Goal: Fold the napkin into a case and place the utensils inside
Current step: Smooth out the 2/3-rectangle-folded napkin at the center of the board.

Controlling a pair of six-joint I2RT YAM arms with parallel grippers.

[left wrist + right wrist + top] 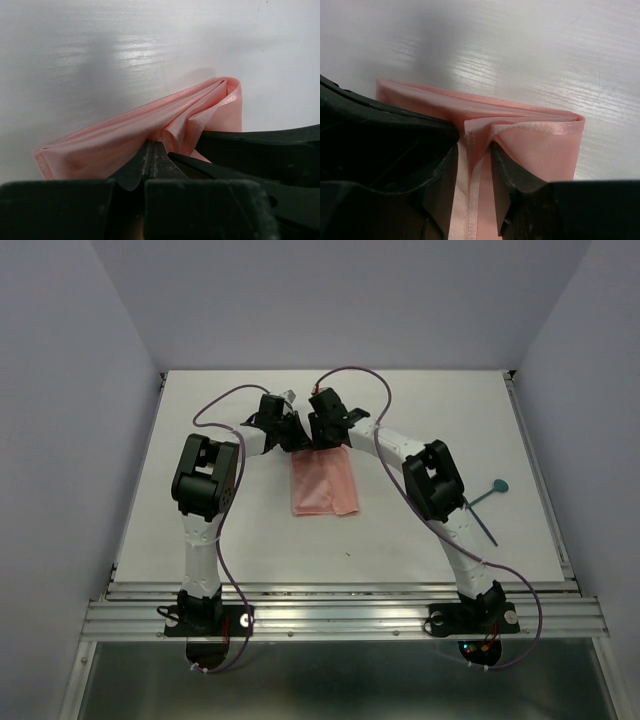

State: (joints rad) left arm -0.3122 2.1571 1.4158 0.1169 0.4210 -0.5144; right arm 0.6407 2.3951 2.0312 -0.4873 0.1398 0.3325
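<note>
The left pincer (151,148) is closed on the far edge of the napkin (323,487), and the jaws of the right pincer (474,150) are parted, with a raised fold of the same edge between them. The napkin is laid as a folded rectangle in the middle of the desk (280,550). The utensils (499,484) are seen well apart from it, to the right.

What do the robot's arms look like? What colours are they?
The left arm and right arm are white tubes joined by chunky black joints. The left hand and right hand are black, shaped like pincers. A thin purple cable loops along each arm.
</note>
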